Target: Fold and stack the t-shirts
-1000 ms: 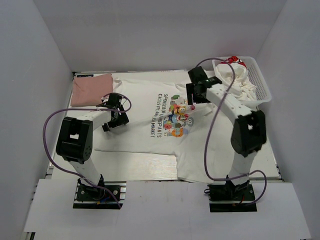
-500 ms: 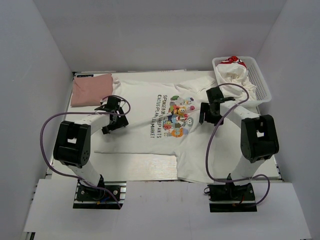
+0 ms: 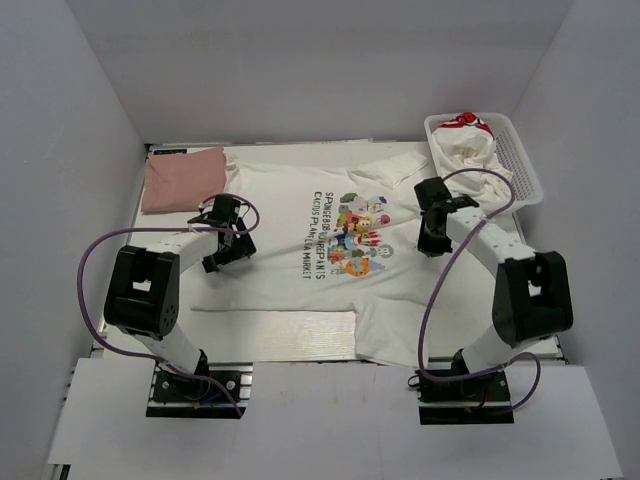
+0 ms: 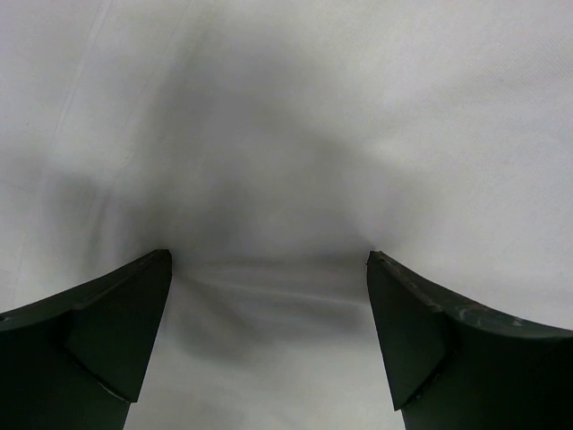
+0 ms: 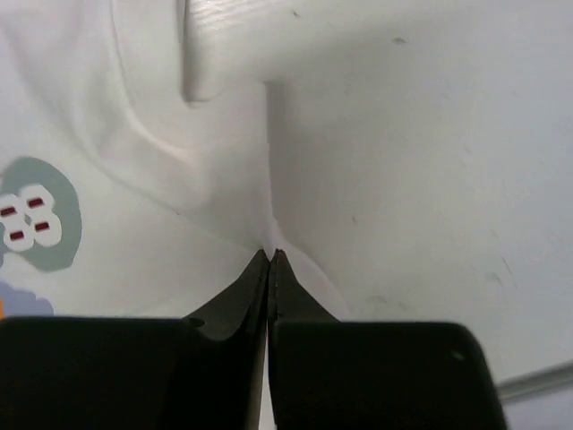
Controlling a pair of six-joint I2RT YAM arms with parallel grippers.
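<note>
A white t-shirt (image 3: 300, 215) with a colourful cartoon print and dark lettering lies spread flat across the table. My left gripper (image 3: 228, 240) is low over its left part; in the left wrist view it (image 4: 269, 260) stands open, with white cloth (image 4: 286, 134) filling the gap between the fingers. My right gripper (image 3: 432, 238) is at the shirt's right side. In the right wrist view it (image 5: 270, 253) is shut, with a raised fold of the shirt's edge (image 5: 224, 170) pinched at its tips. A folded dusty-pink t-shirt (image 3: 183, 178) lies at the far left.
A white mesh basket (image 3: 520, 150) at the far right holds a crumpled white tee with red on it (image 3: 468, 145). Bare table (image 5: 430, 161) shows right of the pinched edge. White walls close in the table on three sides.
My right arm has swung from the far middle of the shirt out to its right edge, dropped low and shut on the cloth. The left gripper has barely moved and stays open.
</note>
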